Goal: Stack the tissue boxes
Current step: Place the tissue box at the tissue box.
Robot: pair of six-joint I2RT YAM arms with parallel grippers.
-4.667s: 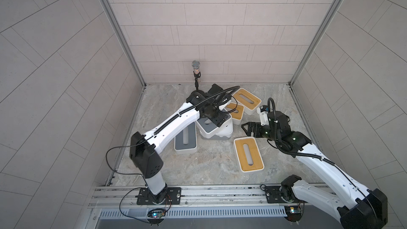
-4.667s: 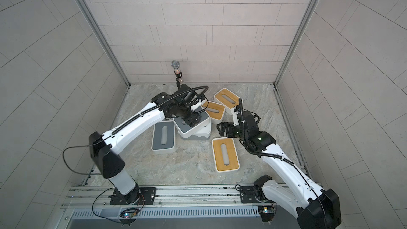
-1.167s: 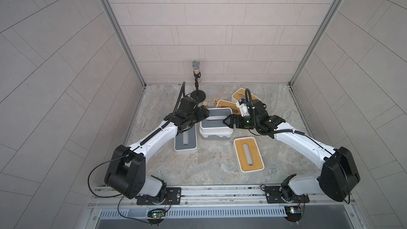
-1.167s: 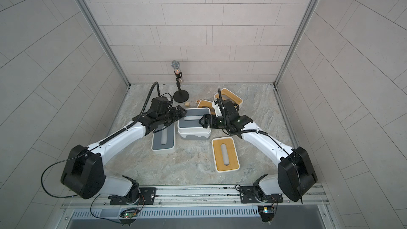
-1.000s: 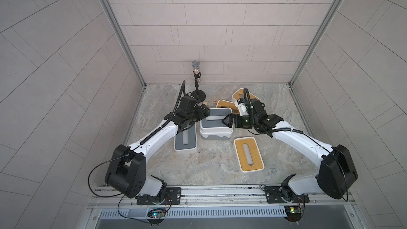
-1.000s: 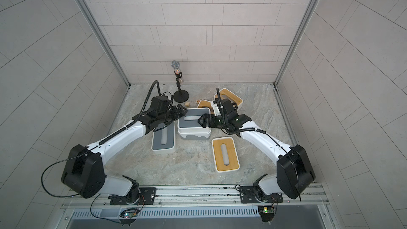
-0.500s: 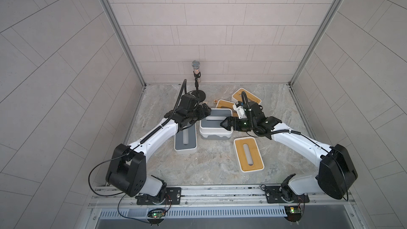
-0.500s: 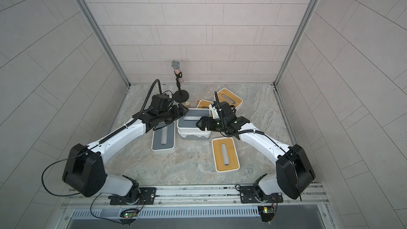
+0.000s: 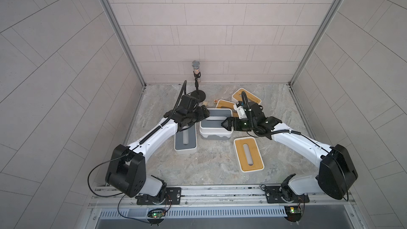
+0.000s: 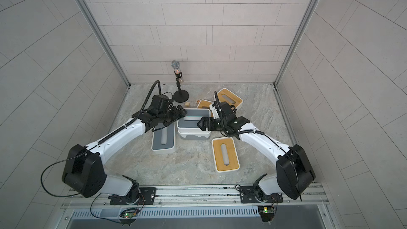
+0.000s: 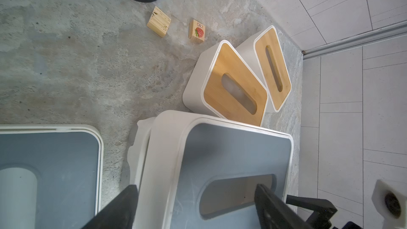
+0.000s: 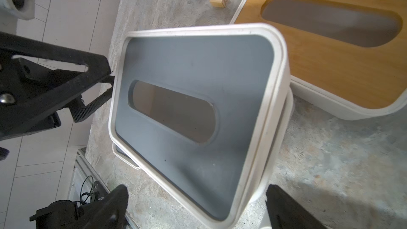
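- Tiled walls close in a marbled tabletop (image 9: pixel 215 168); at its middle stands a stack (image 10: pixel 193 126) of two
- Done, by my reading: the top box (image 9: pixel 215 120), grey-lidded, sits on the bottom box (image 9: pixel 213 137), which is white with a grey base; both wrist views show it a little askew, with the lower rim peeking out at one end
- Left hand (image 9: pixel 204 113) is at the top box's short end, fingers apart and clamped on nothing that I can see
- Right hand (image 9: pixel 224 124) is at the opposite end, fingers spread wide to either side of the box, with a gap showing on both sides
- Left to stack: four boxes, each alone on the tabletop
- These are the spare grey box (image 9: pixel 186 138) just beside the stack, the front bamboo box (image 9: pixel 248 157) nearer the robot, the mid bamboo box (image 9: pixel 223 104) right behind the stack, and the far bamboo box (image 9: pixel 237 94) just beside that one
- So about one placement of five is made; squaring the top box looks like the step in hand
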